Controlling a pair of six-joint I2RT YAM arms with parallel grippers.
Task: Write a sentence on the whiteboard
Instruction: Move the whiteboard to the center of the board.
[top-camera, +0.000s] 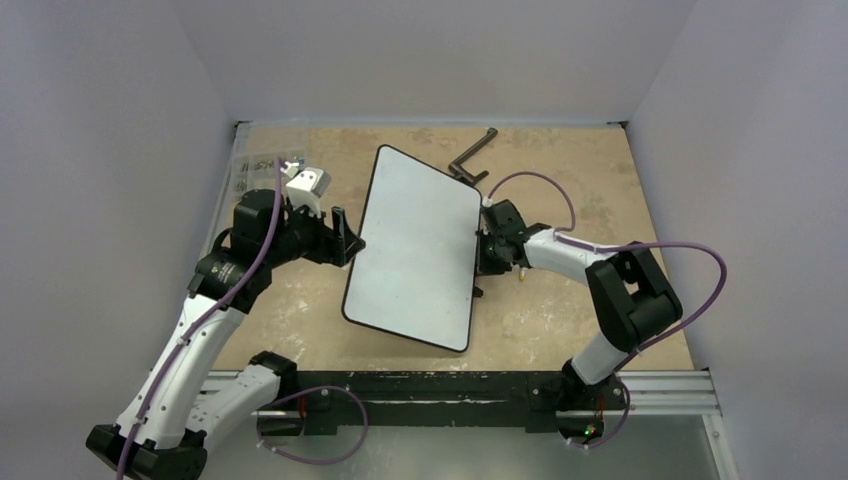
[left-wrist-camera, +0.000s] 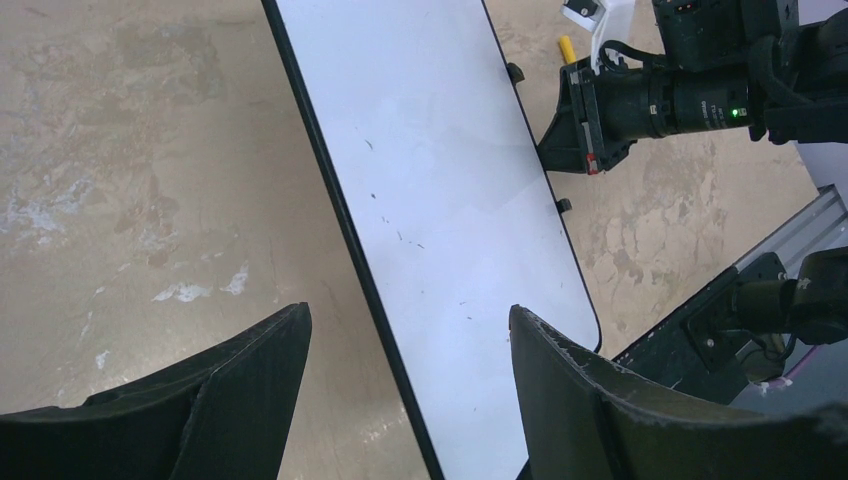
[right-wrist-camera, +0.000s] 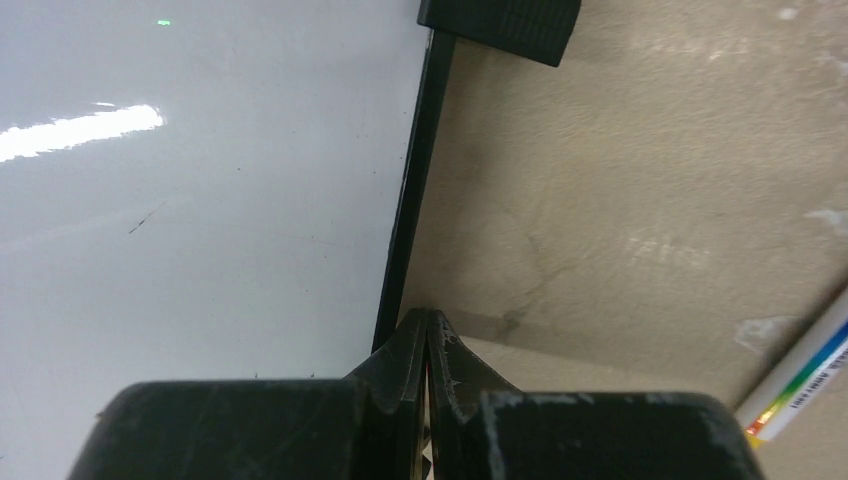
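The left pincer (left-wrist-camera: 405, 335) is open, with its two fingers wide apart. The whiteboard (top-camera: 415, 250) lies on the table (top-camera: 560, 170) far below it, and the board's left rim passes below the fingers. The right pincer (right-wrist-camera: 428, 335) is closed on nothing, its tips pressed together right at the board's right rim.

Whiteboard (top-camera: 415, 250) lying flat and skewed on the middle of the worktop (top-camera: 600, 170). Left hand (top-camera: 345, 235) hovers high above its left rim; right hand (top-camera: 487, 250) sits against its right rim, opposite. A cranked handle (top-camera: 472, 155) lies behind the board's far corner, and a pen (right-wrist-camera: 800, 385) beside the right hand
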